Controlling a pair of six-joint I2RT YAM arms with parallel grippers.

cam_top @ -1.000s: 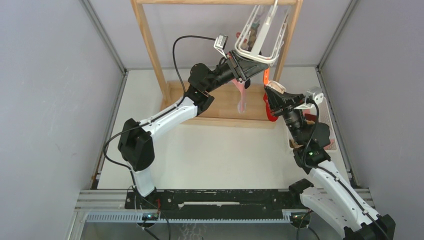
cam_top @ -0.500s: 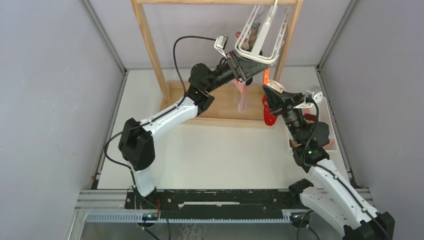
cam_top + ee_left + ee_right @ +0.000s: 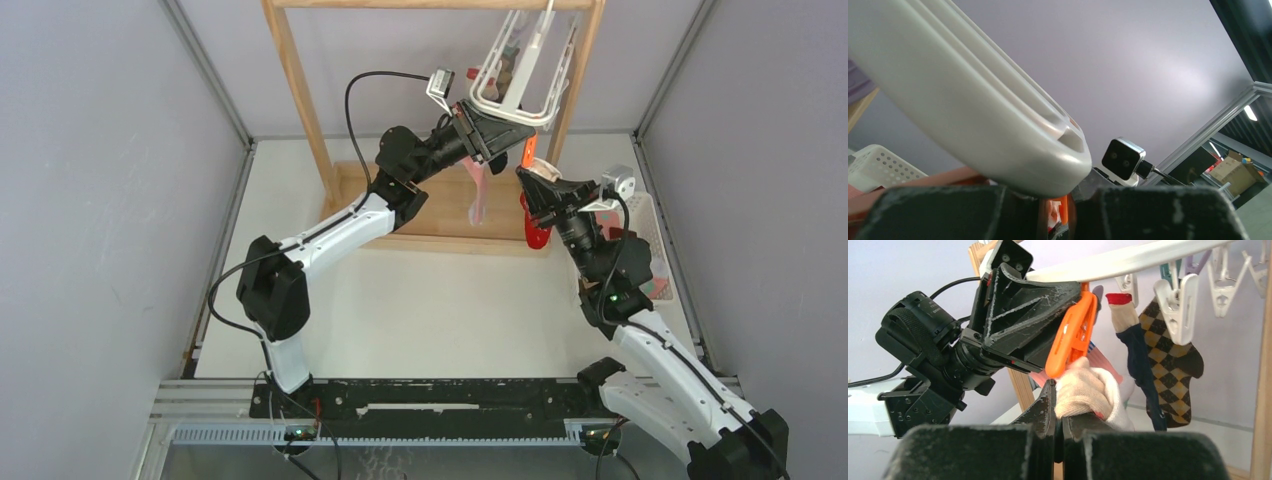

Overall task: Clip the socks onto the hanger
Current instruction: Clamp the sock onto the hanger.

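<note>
The white hanger (image 3: 520, 75) hangs tilted from the wooden rack's top bar. My left gripper (image 3: 472, 120) is shut on an orange clip just below the hanger's lower frame edge (image 3: 973, 110), which also shows in the right wrist view (image 3: 1128, 260). The orange clip (image 3: 1073, 335) dangles from that edge (image 3: 530, 150). My right gripper (image 3: 530, 187) is shut on a red sock (image 3: 538, 228) by its cream cuff (image 3: 1088, 390), and the cuff touches the clip's lower tip. A pink sock (image 3: 483, 195), a dark blue sock (image 3: 1138, 350) and a brown checked sock (image 3: 1170, 360) hang clipped.
The tall wooden rack (image 3: 300, 90) stands on its base board (image 3: 440, 225) at the back. A white slatted basket (image 3: 652, 245) sits at the right beside my right arm. Free white clips (image 3: 1175, 305) hang along the hanger bar. Grey walls close in on three sides.
My right gripper has moved up and to the left with the red sock, bringing the cuff to the orange clip. My left gripper has held the orange clip almost still.
</note>
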